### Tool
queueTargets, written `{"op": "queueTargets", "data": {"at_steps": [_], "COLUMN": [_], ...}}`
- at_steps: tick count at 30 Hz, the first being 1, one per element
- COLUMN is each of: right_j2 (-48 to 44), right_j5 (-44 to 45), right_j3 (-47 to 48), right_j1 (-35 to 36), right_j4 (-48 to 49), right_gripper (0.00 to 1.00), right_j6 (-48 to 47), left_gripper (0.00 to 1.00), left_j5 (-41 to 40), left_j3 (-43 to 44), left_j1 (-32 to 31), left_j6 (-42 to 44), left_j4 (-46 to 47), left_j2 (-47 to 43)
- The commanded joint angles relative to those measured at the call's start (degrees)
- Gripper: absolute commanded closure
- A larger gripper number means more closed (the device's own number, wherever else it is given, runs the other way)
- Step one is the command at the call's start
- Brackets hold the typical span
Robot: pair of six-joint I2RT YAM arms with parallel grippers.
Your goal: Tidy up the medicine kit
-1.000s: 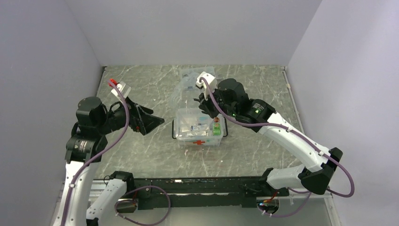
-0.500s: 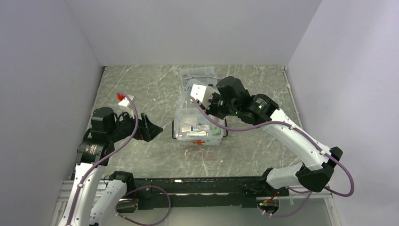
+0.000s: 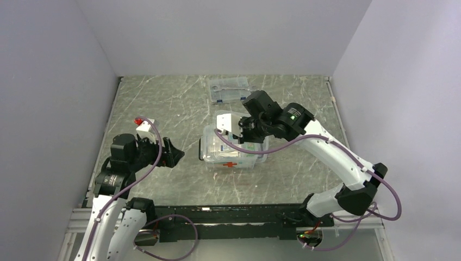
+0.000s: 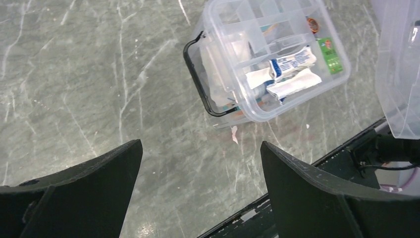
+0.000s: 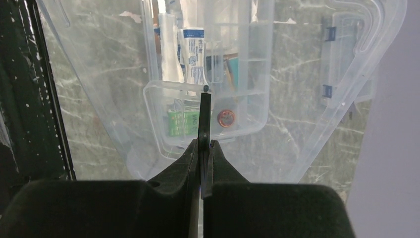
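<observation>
One lid (image 5: pixel 292 114), pinched by right tool (image 5: pixel 203 145), over box (image 4: pixel 258 117); left tool (image 4: pixel 200 146) spread.

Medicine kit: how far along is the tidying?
Already done: packets lie in the divided tray inside the box. In hand: the right fingers pinch the lid by its clear edge, over the box; the left fingers are open, empty. Left: seating the lid.
</observation>
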Motion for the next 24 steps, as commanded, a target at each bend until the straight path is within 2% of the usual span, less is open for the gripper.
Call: {"op": "queueTargets", "data": {"at_steps": [1, 10, 24], "right_j2": [2.01, 5.85, 14.13], "right_j5": [1.16, 2.26, 3.91], "right_j3": [1.12, -2.0, 4.28], "right_j1": [0.36, -0.19, -1.41], "right_j4": [-0.89, 4.36, 5.94], "right_gripper": [1.0, 1.0, 1.0], "right_j6": [-2.13, -3.92, -6.17], "left_gripper": [0.04, 0.03, 0.03], "left_j5": [-3.96, -5.37, -5.66], "left_j3": [-0.34, -1.2, -1.44], "left_j1": [-0.04, -0.12, -0.12], "left_j6": [0.61, 0.37, 0.23], "left_j4": [2.92, 3.24, 3.37], "left_j2": [-0.84, -2.6, -3.41]}}
